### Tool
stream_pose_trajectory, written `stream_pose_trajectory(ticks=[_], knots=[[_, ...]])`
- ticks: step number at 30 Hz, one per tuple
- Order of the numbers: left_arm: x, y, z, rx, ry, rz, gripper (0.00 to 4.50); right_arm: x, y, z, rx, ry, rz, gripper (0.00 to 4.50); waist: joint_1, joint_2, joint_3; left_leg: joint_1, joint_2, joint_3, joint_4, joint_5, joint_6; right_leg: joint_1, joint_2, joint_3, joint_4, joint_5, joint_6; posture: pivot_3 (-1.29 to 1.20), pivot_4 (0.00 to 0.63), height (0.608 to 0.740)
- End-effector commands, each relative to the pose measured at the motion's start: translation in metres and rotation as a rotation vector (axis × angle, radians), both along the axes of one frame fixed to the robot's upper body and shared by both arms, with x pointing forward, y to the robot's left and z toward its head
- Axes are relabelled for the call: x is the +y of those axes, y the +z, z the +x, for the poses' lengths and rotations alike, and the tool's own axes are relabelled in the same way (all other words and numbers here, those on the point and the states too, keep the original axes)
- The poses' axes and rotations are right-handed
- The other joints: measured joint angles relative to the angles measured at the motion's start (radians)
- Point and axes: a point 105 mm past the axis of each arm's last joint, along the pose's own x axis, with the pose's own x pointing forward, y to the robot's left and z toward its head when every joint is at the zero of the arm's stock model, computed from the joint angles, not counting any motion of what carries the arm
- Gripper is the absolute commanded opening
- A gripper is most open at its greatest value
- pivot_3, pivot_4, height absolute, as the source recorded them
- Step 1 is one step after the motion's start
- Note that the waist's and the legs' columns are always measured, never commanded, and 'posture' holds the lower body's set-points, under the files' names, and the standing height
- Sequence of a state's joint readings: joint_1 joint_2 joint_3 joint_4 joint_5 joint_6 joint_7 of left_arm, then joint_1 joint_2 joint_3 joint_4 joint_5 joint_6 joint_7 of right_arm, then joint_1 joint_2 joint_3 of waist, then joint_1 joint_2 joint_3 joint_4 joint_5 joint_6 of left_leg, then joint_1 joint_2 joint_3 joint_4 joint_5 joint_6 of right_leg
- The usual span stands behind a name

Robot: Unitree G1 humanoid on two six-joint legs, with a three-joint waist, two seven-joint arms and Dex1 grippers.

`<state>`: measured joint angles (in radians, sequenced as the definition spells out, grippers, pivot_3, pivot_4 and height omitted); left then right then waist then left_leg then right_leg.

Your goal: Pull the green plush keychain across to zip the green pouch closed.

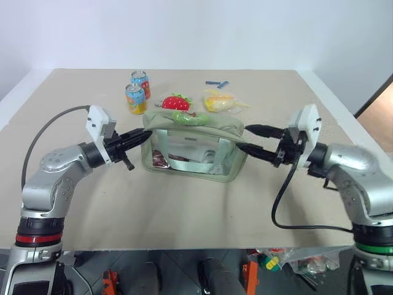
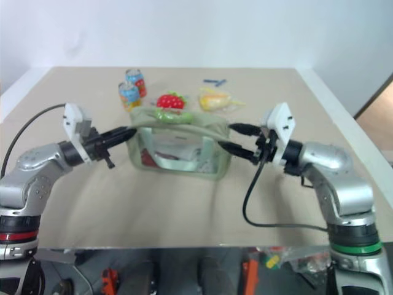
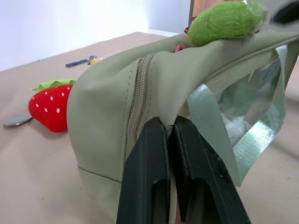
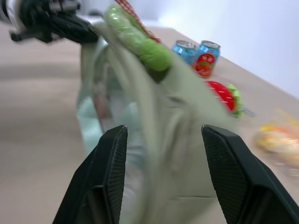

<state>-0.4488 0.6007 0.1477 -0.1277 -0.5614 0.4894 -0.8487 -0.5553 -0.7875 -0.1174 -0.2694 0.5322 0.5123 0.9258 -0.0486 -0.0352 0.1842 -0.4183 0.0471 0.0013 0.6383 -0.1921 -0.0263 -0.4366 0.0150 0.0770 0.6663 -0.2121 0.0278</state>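
The green pouch (image 1: 193,147) stands near the middle of the beige surface (image 1: 184,209), its clear window panel facing the near edge and a pale strap looped across that panel. The green plush keychain (image 1: 187,118) lies along the top of the pouch, on the zipper line, roughly midway along its length and a little toward the left end. The left pincer (image 1: 142,139) reaches in level from the left side and is pinched tight on the fabric at the pouch's left end; the left wrist view shows its two black fingers (image 3: 149,177) pressed together on a fold of sage cloth just beside the zipper teeth. The right pincer (image 1: 245,139) is at the pouch's right end with its jaws standing apart, one finger above the other in the head views, and the right wrist view shows the fingers (image 4: 110,168) spread to either side of the pouch end with nothing gripped between them; whether they touch the fabric cannot be told. Behind the pouch, toward the far edge, sit two small drink cans (image 1: 137,92) side by side, a red strawberry toy (image 1: 175,102) with green leaves, a yellow wrapped packet (image 1: 222,101), and a small blue object (image 1: 217,83) nearest the far edge.
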Motion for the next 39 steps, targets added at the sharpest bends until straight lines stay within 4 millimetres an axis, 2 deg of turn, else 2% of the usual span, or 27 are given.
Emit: stream_pose_trajectory(ticks=[1, 4, 7, 9, 17, 25, 28, 32, 33, 39], knots=[[-0.009, 0.009, -0.007, -0.028, -0.032, 0.001, 0.00, 0.031, 0.046, -0.010, -0.116, 0.120, 0.037, 2.39, -0.003, 0.000, 0.000, 0.000, 0.000, 0.000, 0.000, 0.000, 0.000, 0.000, 0.000, 0.000, 0.000, 0.000, 0.000, 0.00, 0.150, 0.740], [-0.012, 0.007, -0.007, -0.018, -0.028, 0.002, 0.00, 0.063, 0.048, -0.012, -0.135, 0.221, 0.018, 2.39, -0.001, -0.001, -0.001, 0.002, 0.002, -0.002, -0.001, 0.000, 0.000, 0.001, 0.003, -0.001, 0.000, 0.001, -0.001, 0.00, 0.150, 0.740], [-0.016, 0.004, -0.008, -0.012, -0.031, -0.002, 0.00, 0.089, 0.035, -0.011, -0.120, 0.320, -0.008, 2.39, 0.003, -0.001, -0.001, 0.001, 0.003, -0.004, -0.001, 0.000, 0.000, 0.001, 0.004, -0.003, 0.000, 0.000, -0.003, 0.00, 0.150, 0.740], [-0.017, 0.002, -0.008, -0.009, -0.030, -0.001, 0.00, 0.098, 0.028, -0.007, -0.105, 0.348, -0.019, 2.39, 0.003, -0.001, -0.001, -0.001, 0.002, -0.004, -0.001, 0.000, 0.000, 0.000, 0.003, -0.003, 0.000, 0.000, -0.003, 0.00, 0.150, 0.740], [-0.019, 0.002, -0.011, -0.011, -0.016, -0.012, 0.00, 0.098, 0.018, 0.013, -0.094, 0.330, -0.051, 2.39, 0.004, -0.001, -0.001, -0.004, -0.001, -0.003, 0.000, 0.000, 0.000, -0.001, -0.001, -0.003, -0.001, 0.000, 0.000, 0.00, 0.150, 0.740], [-0.018, -0.001, -0.012, -0.006, -0.003, -0.013, 0.00, 0.093, 0.013, 0.024, -0.071, 0.299, -0.051, 2.39, 0.004, -0.001, -0.001, -0.004, -0.001, -0.004, 0.000, 0.000, 0.000, -0.001, -0.001, -0.004, 0.000, 0.000, 0.000, 0.00, 0.150, 0.740], [-0.020, 0.000, -0.012, -0.006, -0.006, -0.018, 0.00, 0.092, 0.012, 0.027, -0.063, 0.286, -0.037, 1.60, 0.004, -0.001, -0.001, -0.004, -0.001, -0.004, 0.000, 0.000, 0.000, -0.001, -0.001, -0.004, 0.000, 0.000, 0.000, 0.00, 0.150, 0.740], [-0.021, -0.003, -0.013, -0.001, -0.014, -0.010, 0.00, 0.091, 0.017, 0.027, -0.060, 0.282, -0.004, 0.23, 0.004, -0.001, -0.001, -0.004, -0.001, -0.004, 0.000, 0.000, 0.000, -0.001, -0.001, -0.004, 0.000, 0.000, 0.000, 0.00, 0.150, 0.740], [-0.021, -0.003, -0.012, 0.000, -0.014, -0.011, 0.00, 0.090, 0.018, 0.026, -0.059, 0.284, 0.000, 0.03, 0.004, -0.001, -0.001, -0.004, -0.001, -0.004, 0.000, 0.000, 0.000, -0.001, -0.001, -0.004, 0.000, 0.000, 0.000, 0.00, 0.150, 0.740], [-0.024, 0.000, -0.009, -0.001, -0.014, -0.021, 0.00, 0.087, 0.028, 0.023, -0.100, 0.280, 0.014, 0.03, 0.004, -0.001, -0.001, -0.004, -0.001, -0.004, 0.000, 0.000, 0.000, -0.001, -0.001, -0.004, 0.000, 0.000, 0.000, 0.00, 0.150, 0.740]])
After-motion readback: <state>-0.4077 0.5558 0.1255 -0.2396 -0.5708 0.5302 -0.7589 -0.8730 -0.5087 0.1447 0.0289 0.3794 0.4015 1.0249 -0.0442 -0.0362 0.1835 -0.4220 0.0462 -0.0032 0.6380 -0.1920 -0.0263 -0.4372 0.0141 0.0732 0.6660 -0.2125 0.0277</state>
